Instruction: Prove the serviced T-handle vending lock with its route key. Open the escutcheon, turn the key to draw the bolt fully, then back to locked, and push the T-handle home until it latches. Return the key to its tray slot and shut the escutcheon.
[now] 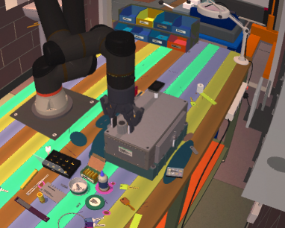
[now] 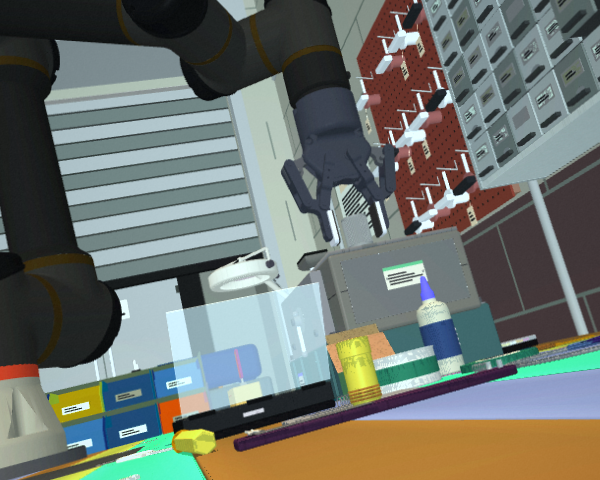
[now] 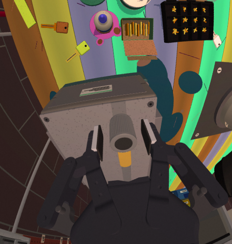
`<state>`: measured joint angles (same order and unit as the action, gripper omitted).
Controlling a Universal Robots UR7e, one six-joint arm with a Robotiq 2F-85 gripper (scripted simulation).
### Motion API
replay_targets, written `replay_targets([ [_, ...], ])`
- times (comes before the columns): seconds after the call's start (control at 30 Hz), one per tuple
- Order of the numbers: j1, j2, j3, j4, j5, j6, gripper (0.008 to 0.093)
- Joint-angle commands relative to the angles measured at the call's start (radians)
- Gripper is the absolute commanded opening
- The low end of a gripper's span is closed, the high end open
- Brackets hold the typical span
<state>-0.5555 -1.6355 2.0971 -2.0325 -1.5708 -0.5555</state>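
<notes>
The ribbed grey T-handle knob [image 3: 122, 130] [image 1: 121, 126] [image 2: 355, 230] stands up from the top of the grey lock box [image 1: 147, 128] [image 2: 401, 279], near its front end. My gripper [image 3: 123, 139] [image 1: 122, 124] [image 2: 356, 225] is open and empty, pointing down with one finger on each side of the knob. An orange tab [image 3: 124, 158] shows on the box top just behind the knob. An orange key [image 3: 56, 26] [image 1: 127, 203] and a yellow-green key [image 3: 78, 50] [image 1: 125, 186] lie on the bench in front of the box.
The robot base plate [image 1: 52, 108] sits left of the box. A black tray of small parts [image 1: 61, 162] [image 3: 188, 21], a brass-pin box [image 3: 137, 29], a glue bottle [image 1: 103, 181] [image 2: 437, 325] and tins crowd the bench in front. A lamp [image 1: 214, 13] and bins [image 1: 158, 24] stand behind.
</notes>
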Motion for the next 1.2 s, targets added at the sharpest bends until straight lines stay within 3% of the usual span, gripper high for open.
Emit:
replay_targets([
  [0.0, 0.0, -0.001, -0.001, 0.0, 0.0, 0.0, 0.058],
  [0.27, 0.0, 0.0, 0.0, -0.001, 0.0, 0.0, 0.0575],
  [1.07, 0.0, 0.0, 0.0, -0.001, 0.0, 0.0, 0.0095],
  [1.17, 0.0, 0.0, 0.0, -0.001, 0.0, 0.0, 0.008],
])
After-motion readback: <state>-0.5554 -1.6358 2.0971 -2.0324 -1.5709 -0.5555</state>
